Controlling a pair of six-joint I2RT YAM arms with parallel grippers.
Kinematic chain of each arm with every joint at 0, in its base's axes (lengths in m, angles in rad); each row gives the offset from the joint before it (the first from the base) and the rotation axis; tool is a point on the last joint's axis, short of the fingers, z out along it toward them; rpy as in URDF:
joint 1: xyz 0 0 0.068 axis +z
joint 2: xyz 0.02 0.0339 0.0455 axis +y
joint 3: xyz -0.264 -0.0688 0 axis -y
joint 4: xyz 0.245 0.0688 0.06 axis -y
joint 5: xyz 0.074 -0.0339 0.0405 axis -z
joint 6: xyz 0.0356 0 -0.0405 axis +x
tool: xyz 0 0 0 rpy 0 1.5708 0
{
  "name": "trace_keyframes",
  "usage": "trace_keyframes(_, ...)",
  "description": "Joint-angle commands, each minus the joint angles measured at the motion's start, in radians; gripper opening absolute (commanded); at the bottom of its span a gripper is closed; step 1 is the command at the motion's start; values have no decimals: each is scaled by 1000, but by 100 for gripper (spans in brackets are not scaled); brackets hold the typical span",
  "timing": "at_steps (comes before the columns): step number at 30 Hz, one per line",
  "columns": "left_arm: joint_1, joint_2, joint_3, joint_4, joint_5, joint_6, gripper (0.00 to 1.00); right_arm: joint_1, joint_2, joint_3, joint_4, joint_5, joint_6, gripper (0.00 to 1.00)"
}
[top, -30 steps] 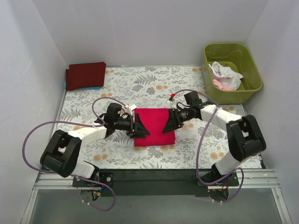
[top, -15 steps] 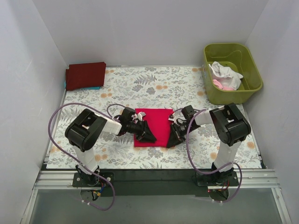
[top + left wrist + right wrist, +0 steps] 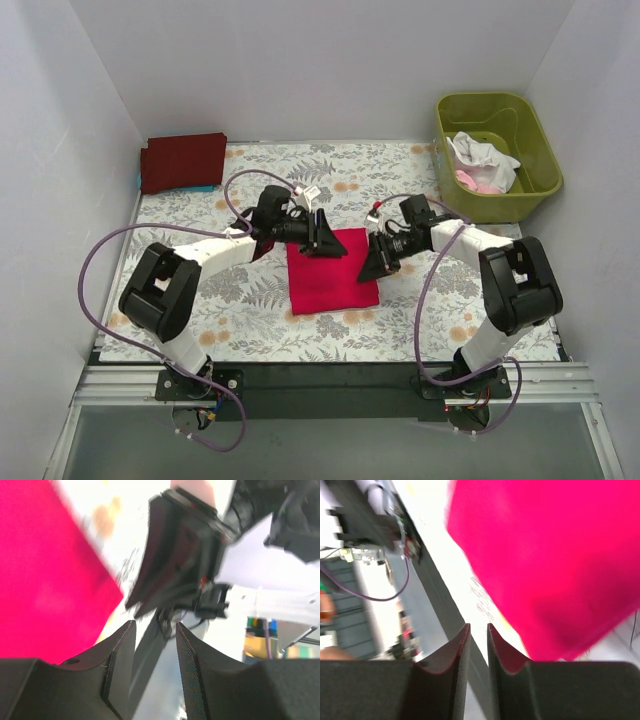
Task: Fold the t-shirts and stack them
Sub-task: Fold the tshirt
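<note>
The left claw (image 3: 330, 242) hangs over the far middle part of the red shirt (image 3: 330, 282), its jaws a little apart with nothing between them; its own camera shows bare bench (image 3: 250, 320) through the gap and the red cloth off to one side. The right claw (image 3: 373, 264) sits at the same shirt's right edge, jaws drawn close with only a thin slit left, and no cloth shows in that slit.

The red shirt lies flat between the two claws as a folded, nearly square pad, slightly longer from near edge to far edge. It looks loose, held by neither claw.

Well off from the red shirt toward the far-left corner lies the folded maroon shirt (image 3: 183, 161). Far to the right of it stands the green tub (image 3: 500, 206), with a white shirt (image 3: 482, 152) and a pink one (image 3: 470, 181) bunched inside.

Folding of the red shirt looks done. Stacking would likely carry it leftward and away onto the maroon one, and the left arm is the nearer for that
</note>
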Motion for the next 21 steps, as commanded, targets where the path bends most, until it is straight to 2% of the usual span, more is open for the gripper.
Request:
trace_keyframes(1, 12, 56, 37, 41, -37, -2, 36, -1, -73, 87, 18, -23, -40, 27)
trace_keyframes(6, 85, 290, 111, 154, -43, -85, 36, -1, 22, 155, 75, 32, -63, 28)
trace_keyframes(10, 141, 451, 206, 128, -32, -62, 38, -1, 139, 152, 156, 78, -60, 28)
trace_keyframes(13, 168, 515, 237, 114, -25, -24, 39, -2, 222, 149, 199, 124, -52, 29)
trace_keyframes(16, 181, 518, 281, 60, 29, 29, 43, -21, 259, 170, 197, 144, -43, 29)
trace_keyframes(19, 187, 420, 287, 45, 89, 98, 53, -32, 213, 210, 175, 108, -44, 35)
trace_keyframes(20, 188, 345, 290, 30, 101, 121, 57, -30, 196, 250, 162, 89, -55, 37)
trace_keyframes(21, 194, 310, 303, -28, 118, 152, 64, -29, 164, 271, 145, 66, -66, 40)
